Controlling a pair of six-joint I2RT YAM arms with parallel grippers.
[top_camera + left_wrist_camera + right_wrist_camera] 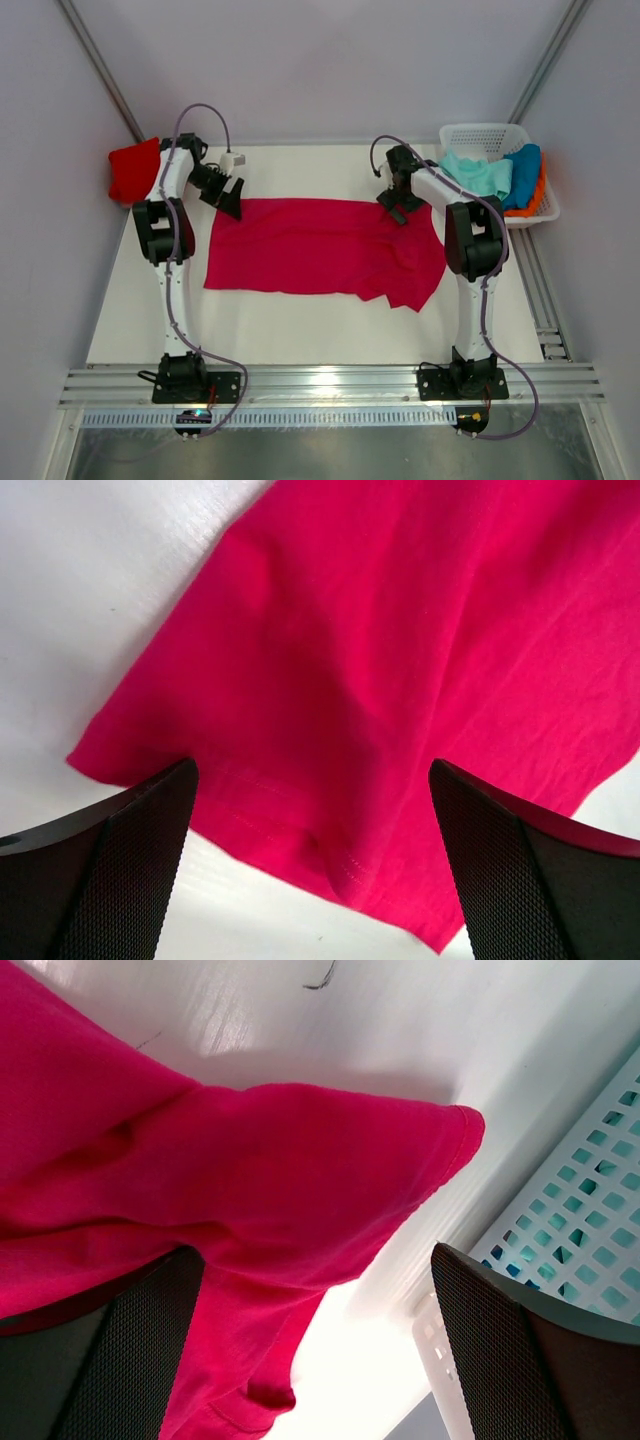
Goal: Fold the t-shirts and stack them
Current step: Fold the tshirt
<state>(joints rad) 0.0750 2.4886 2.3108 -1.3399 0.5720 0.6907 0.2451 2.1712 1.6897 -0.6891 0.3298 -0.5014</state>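
A crimson-pink t-shirt lies spread across the middle of the white table, its right side rumpled. My left gripper hangs open just over its far left corner; in the left wrist view the hem lies loose between the wide-apart fingers. My right gripper stands open over the far right corner, where a sleeve lies below the spread fingers. Nothing is held. A folded red t-shirt rests at the far left. Mint-green, blue and orange t-shirts fill the basket.
The white lattice basket stands at the far right corner, close to my right gripper; its wall shows in the right wrist view. Bare table lies in front of the shirt. Metal rails run along the near edge.
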